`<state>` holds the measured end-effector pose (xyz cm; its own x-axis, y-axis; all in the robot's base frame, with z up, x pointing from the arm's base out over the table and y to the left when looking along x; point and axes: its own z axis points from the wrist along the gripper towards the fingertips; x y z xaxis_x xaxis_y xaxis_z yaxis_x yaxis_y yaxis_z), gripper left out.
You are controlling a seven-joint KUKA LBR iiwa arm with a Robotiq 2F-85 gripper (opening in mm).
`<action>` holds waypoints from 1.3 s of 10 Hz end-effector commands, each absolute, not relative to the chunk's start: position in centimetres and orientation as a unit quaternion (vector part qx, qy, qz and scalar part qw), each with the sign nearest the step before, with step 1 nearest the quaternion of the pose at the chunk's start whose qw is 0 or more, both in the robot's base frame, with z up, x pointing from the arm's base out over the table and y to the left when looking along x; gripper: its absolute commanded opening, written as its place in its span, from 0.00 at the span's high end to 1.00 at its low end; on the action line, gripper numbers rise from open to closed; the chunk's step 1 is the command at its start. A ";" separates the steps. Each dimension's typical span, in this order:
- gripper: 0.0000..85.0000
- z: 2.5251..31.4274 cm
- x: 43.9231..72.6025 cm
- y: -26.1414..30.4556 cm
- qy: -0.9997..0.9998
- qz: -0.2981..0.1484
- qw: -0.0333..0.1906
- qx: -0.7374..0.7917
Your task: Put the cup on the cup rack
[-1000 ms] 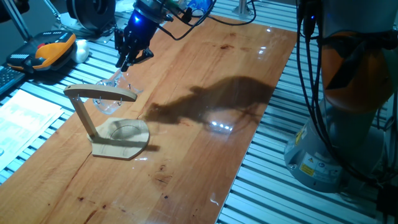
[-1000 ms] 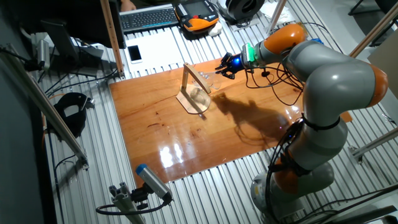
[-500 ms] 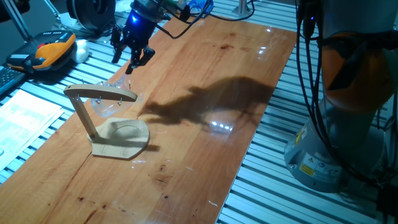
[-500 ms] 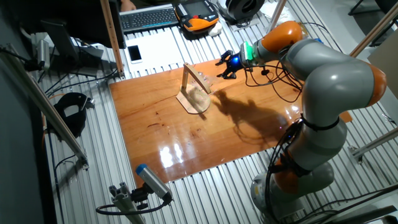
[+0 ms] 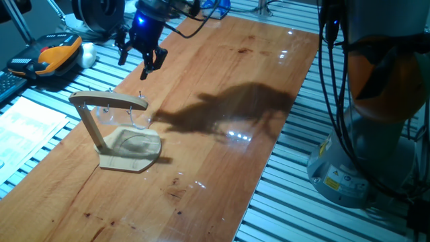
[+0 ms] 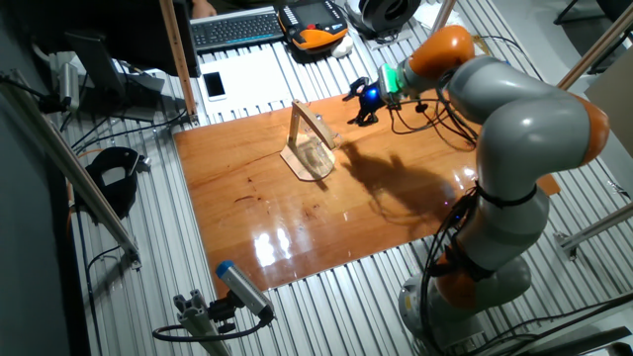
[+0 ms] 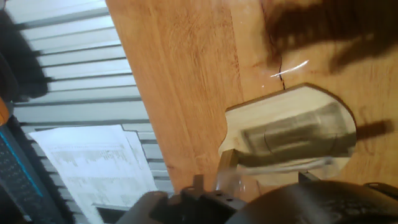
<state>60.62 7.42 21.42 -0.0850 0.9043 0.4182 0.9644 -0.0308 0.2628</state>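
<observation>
The cup rack point(image 5: 124, 144) is a light wooden stand with a slanted post and a top arm point(image 5: 107, 101), standing on the left of the wooden table. It also shows in the other fixed view point(image 6: 309, 148) and the hand view point(image 7: 292, 130). The cup point(image 5: 115, 115) is clear glass and faint. It sits just under the top arm, above the base, and seems to hang there. In the hand view the cup point(image 7: 242, 180) shows as a glassy shape by the base. My gripper point(image 5: 139, 59) is open and empty, raised behind the rack and apart from the cup. It also shows in the other fixed view point(image 6: 362, 105).
An orange and black device point(image 5: 50, 55) and a keyboard point(image 6: 237, 28) lie on the slatted bench behind the table. White paper point(image 5: 27, 124) lies left of the table edge. The arm's base point(image 5: 376, 101) and cables stand at the right.
My gripper has opened and let go of the cup. The cup stays under the rack's top arm.
</observation>
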 end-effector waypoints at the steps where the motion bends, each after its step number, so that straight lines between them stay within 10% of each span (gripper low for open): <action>1: 0.40 21.1 60.9 7.2 -0.746 -0.198 0.027 -0.635; 2: 0.40 20.7 61.2 7.0 -0.770 -0.174 0.017 -0.614; 4: 0.80 20.6 61.4 6.6 -0.799 -0.159 0.012 -0.580; 6: 1.00 20.6 61.4 6.5 -0.820 -0.146 0.006 -0.554; 13: 1.00 20.8 61.2 6.2 -0.948 -0.029 0.009 -0.317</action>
<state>61.18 6.14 20.78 -0.5166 0.8555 0.0360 0.8559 0.5147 0.0510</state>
